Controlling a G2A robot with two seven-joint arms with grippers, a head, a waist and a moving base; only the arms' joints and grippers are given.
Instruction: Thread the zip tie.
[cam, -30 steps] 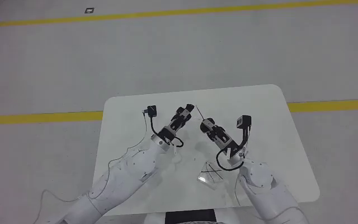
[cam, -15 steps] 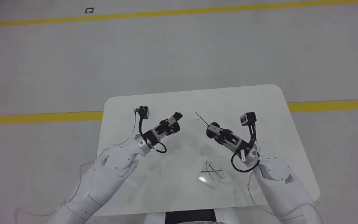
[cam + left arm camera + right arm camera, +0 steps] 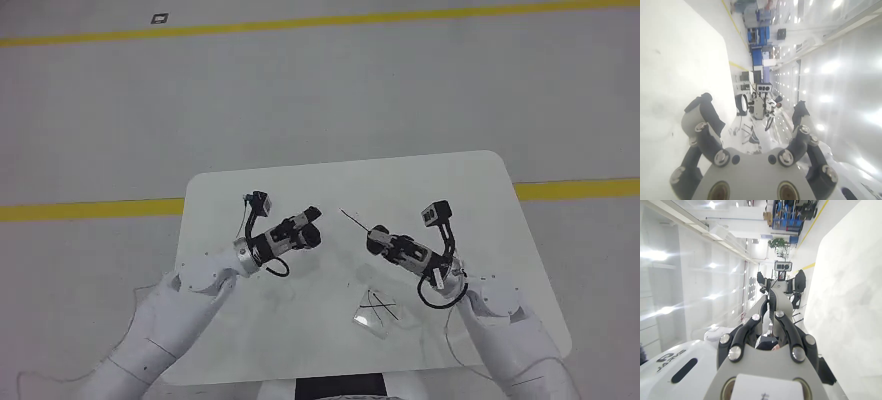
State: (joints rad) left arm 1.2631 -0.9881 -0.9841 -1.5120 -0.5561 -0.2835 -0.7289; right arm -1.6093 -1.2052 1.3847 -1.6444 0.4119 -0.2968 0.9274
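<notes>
**Right gripper** (image 3: 377, 237): jaws closed on the near end of the zip tie (image 3: 356, 221). It is held over the middle of the table (image 3: 460, 190).

**Left gripper** (image 3: 752, 101): jaws spread wide with nothing between them. It faces the right gripper across a gap and stands apart from the tie's free tip.

**Step in hand (judged):** the left gripper has to take the free end so the strip can be bent round and fed through its own head.
- Close on the strip a little short of the tip, with the flat faces against the pads, so a bare length is left to lead into the slot.
- Keep the right grip firm, since any roll of the strip there turns the slot off line.
- Bend the strip in a gentle loop rather than a kink.
- Bring the tip square to the slot and push it straight in.
- The strip is narrow and springy, so a hurried or off-centre pinch will likely flick it aside.

**Zip tie:** a thin, dark, straight strip.
- It juts from the right gripper, away from the robot and slanting toward the left gripper's side.
- It is not yet looped.
- The head, and which end is clamped, are too small to tell.

**Spare ties** (image 3: 378, 302): a few dark strips lying crossed on the table, near the robot.

**Bag** (image 3: 366, 320): clear, lying where the spare ties are, overlapping them.
</notes>
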